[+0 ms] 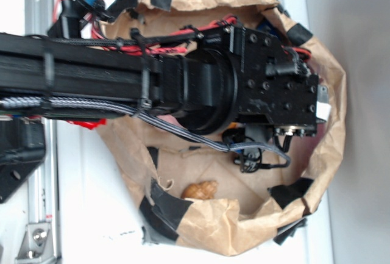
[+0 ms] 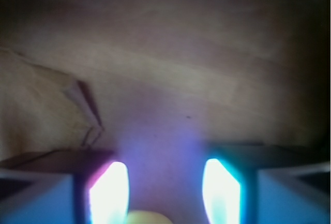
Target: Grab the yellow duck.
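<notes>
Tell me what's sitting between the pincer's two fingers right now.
In the wrist view, a sliver of the yellow duck shows at the bottom edge between the glowing fingers; above it, only bare brown paper.

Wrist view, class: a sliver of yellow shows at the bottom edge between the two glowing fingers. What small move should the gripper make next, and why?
Probably ease a little further down, then close. The gripper looks open, its fingers set apart, and the duck shows only as a yellow sliver low between them, so it may not be deep enough to hold. The exterior view hides the duck behind the arm.
</notes>
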Available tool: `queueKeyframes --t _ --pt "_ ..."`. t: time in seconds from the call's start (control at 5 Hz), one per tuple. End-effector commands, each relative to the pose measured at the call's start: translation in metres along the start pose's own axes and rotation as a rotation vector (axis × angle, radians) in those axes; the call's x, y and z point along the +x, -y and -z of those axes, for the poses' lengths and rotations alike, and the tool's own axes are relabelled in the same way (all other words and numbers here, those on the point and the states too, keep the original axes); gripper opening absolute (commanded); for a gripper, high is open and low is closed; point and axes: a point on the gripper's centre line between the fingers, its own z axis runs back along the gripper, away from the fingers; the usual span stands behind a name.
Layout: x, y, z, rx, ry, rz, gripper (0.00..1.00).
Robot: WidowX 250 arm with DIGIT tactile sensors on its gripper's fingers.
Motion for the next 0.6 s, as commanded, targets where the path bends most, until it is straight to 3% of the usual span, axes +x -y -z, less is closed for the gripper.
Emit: queueKeyframes --t 0.0,0.4 --pt "-0.015 -0.018 -0.043 -0.095 0.125 -0.082 1.00" --pt "-0.028 -0.017 -0.043 -0.076 0.094 -0.071 1.00"
